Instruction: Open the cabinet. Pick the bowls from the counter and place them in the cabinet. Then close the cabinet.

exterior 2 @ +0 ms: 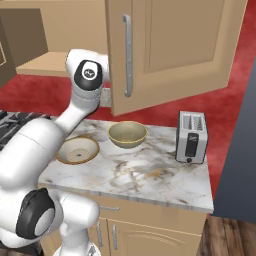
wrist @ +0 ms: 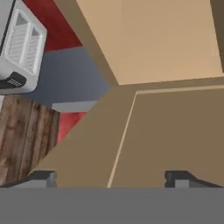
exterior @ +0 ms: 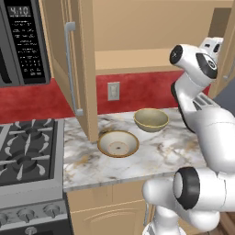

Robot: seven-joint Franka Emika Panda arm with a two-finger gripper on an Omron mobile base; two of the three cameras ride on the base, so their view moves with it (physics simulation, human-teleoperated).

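The cabinet (exterior: 137,27) hangs above the counter (exterior: 160,156) with both doors swung open; its left door (exterior: 82,69) and right door (exterior 2: 170,50) stand out over the slab. Two beige bowls rest on the counter under it. The shallow bowl (exterior: 118,143) (exterior 2: 77,150) lies nearer the front. The deeper bowl (exterior: 151,119) (exterior 2: 128,134) sits behind it to the right. My arm reaches up by the right door. In the hand view my gripper (wrist: 109,179) is open and empty, close to a tan door panel (wrist: 175,131).
A black gas stove (exterior: 27,151) adjoins the counter on the left, with a microwave (exterior: 23,41) above it. A silver toaster (exterior 2: 191,136) stands at the counter's right end. A wall socket (exterior: 113,91) sits on the red backsplash.
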